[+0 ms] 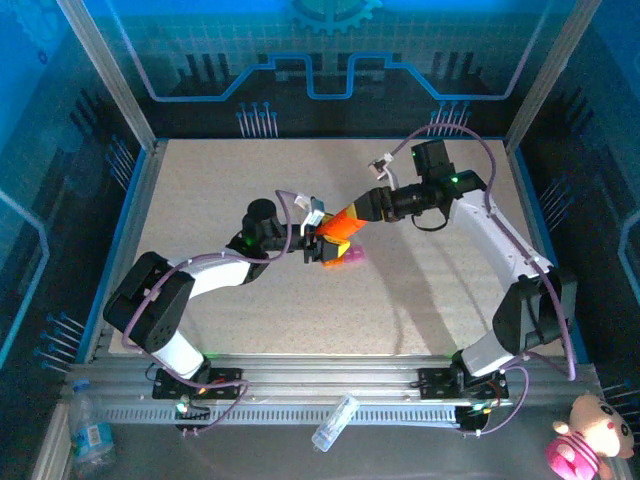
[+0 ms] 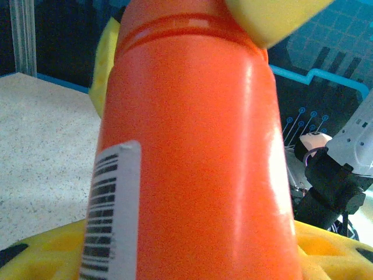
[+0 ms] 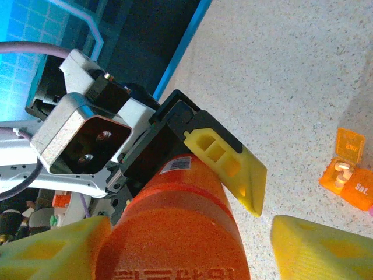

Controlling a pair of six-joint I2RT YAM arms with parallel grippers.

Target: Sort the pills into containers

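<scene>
An orange pill bottle with a barcode label hangs tilted above the table's middle. My left gripper is shut on its lower body, its yellow finger pressed to the side. My right gripper stands open around the capped end, with a gap between the cap and its right finger. The containers, a small orange and pink strip, lie on the table just below the bottle. One orange compartment has its lid up, with something pale inside.
The speckled tabletop is bordered by blue rails and a metal frame. A small clear bottle lies on the near rail outside the work area, and a plush toy sits at the lower right.
</scene>
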